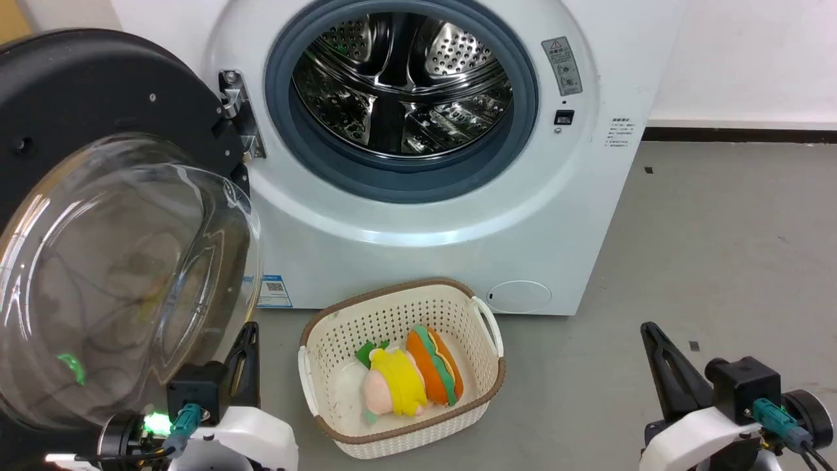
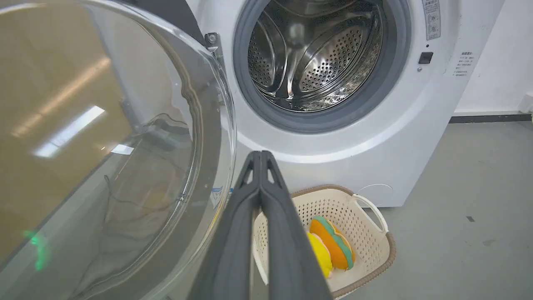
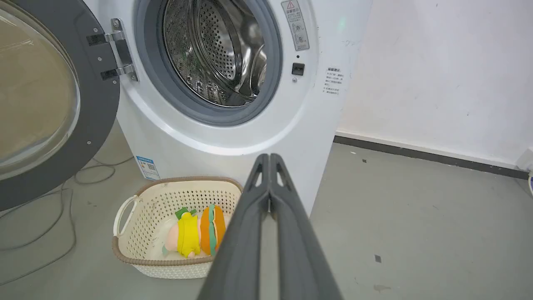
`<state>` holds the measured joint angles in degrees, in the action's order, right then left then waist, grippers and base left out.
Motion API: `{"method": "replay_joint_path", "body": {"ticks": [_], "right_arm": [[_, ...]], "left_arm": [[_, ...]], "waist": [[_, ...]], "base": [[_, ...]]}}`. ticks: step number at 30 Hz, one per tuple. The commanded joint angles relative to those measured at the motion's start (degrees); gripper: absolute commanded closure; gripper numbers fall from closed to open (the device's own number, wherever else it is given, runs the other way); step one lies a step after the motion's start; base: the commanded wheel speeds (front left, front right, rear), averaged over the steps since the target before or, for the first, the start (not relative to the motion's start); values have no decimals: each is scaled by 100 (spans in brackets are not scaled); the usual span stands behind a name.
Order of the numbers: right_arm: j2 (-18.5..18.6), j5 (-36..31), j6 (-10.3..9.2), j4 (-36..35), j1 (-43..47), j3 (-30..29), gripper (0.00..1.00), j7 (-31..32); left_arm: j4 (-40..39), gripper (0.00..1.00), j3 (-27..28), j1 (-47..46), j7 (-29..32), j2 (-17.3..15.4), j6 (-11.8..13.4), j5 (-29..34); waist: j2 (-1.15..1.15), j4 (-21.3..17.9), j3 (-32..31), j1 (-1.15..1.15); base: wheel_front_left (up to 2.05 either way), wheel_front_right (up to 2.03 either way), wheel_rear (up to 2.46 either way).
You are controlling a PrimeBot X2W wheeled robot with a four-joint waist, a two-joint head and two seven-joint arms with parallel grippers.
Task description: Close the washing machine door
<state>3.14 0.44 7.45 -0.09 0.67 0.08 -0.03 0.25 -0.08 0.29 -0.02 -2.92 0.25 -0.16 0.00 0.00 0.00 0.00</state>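
The washing machine door (image 1: 118, 261) is standing wide open, swung out to the 9 o'clock side of the porthole. It is a black disc with a clear glass bowl bulging toward the head camera and catching reflections. The right wrist view is giving the door's dark rim with its screws, the hinge (image 3: 118, 50) with 2 arms, and cables (image 3: 62, 216) lying on the floor near it. The left wrist view is looking through the glass at close range.

The washing machine (image 1: 425, 222) is showing its grey gasket (image 1: 526, 111) and steel drum (image 1: 402, 85). At 6 o'clock from the porthole, a cream basket (image 1: 392, 291) is sitting just beside the machine, holding plush toys (image 1: 412, 379).

The left gripper (image 1: 248, 330) is hovering at 5 o'clock of the door, near the glass, fingers pressed together on nothing. The right gripper (image 1: 649, 329) – at 3 o'clock of the basket, well apart from the door – is likewise pinched closed and empty.
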Motion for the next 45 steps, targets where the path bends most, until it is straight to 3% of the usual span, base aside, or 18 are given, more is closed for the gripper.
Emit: {"method": "replay_joint_path", "body": {"ticks": [1,2,3,25,45], "right_arm": [[-26,-44,3,9,-67,-8,100,3],[-26,-44,3,9,-67,-8,100,3],[0,0,0,0,-1,-1,0,0],[6,125,0,10,50,59,0,-216],[39,278,1,37,93,202,0,-455]], "left_arm": [[-25,100,8,-29,2,4,-25,16],[-25,100,8,-29,2,4,-25,16],[0,0,0,0,0,0,0,0],[86,0,-67,17,-216,1,60,-75],[127,0,-111,47,-456,1,126,-134]], "waist": [[0,0,0,0],[0,0,0,0],[0,0,0,0],[0,70,-3,0],[0,538,-17,0]], "base": [[0,0,0],[0,0,0],[0,0,0],[0,0,0],[0,0,0]]}}
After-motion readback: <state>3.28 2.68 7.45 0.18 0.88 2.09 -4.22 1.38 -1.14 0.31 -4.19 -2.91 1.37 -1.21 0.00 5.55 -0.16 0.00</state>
